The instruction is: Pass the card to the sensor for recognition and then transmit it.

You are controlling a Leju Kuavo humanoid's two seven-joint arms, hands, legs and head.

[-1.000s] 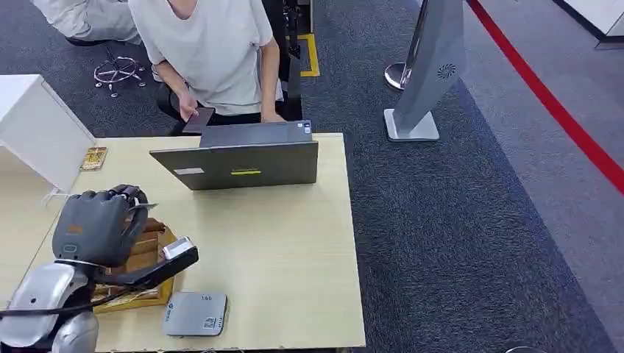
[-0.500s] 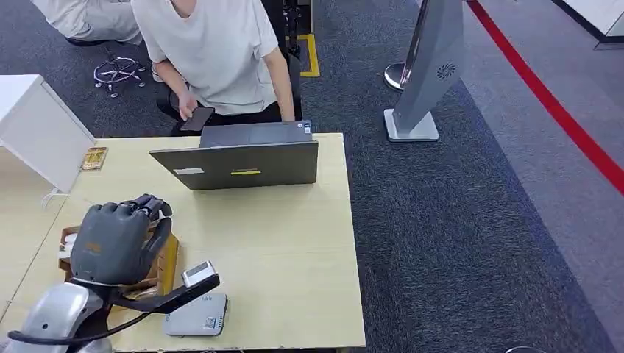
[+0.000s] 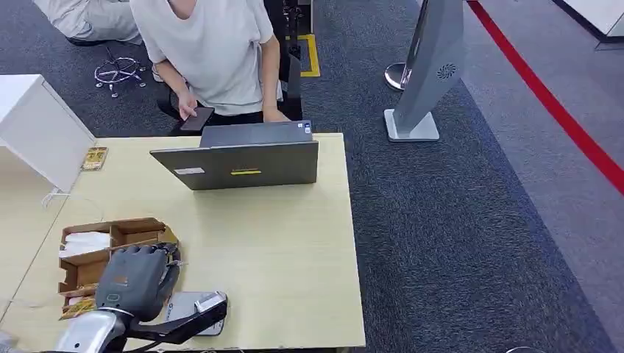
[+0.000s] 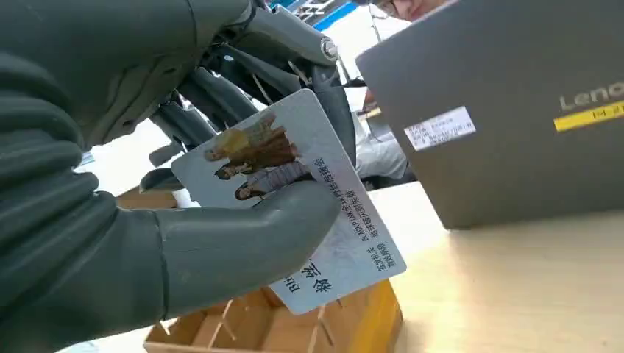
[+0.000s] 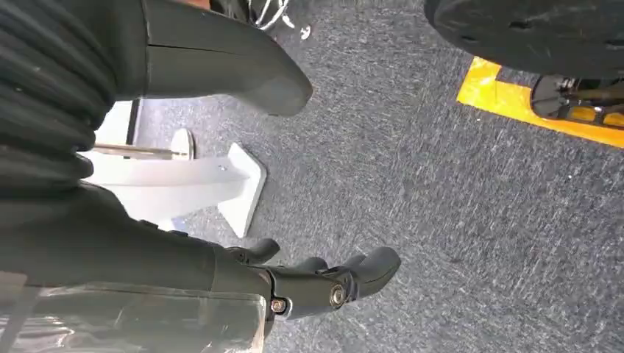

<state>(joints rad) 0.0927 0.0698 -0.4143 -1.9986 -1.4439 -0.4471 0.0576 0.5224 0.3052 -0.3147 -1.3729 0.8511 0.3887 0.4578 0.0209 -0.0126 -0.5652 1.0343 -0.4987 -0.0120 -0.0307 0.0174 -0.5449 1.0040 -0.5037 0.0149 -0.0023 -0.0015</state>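
**At the near edge: left hand grasping the card by the reader**

At the near edge of the surface [image 3: 294, 243], I see my left hand [image 3: 136, 283] with its thumb and fingers [image 4: 213, 88] clamped on the card [image 4: 294, 191], a pale card printed with small figures and lines of text. In the head view the hand sits just beside the grey reader [image 3: 193, 312], which lies flat by the front edge, partly under the wrist camera bracket. Touching the hand on its far side is the wooden organizer [image 3: 99, 250], with white slips in one compartment. My right hand [image 5: 324, 283] hangs over the dark carpet [image 5: 456, 206] holding nothing, fingers apart and slightly curled.

Farther across the surface stands the laptop [image 3: 243, 162], lid up with its back toward me. Beyond it a person [image 3: 213, 51] in a pale shirt holds a phone [image 3: 197, 118]. Off to the right on the carpet is a grey stand [image 3: 430, 73], and beyond that a red barrier belt [image 3: 559, 110].
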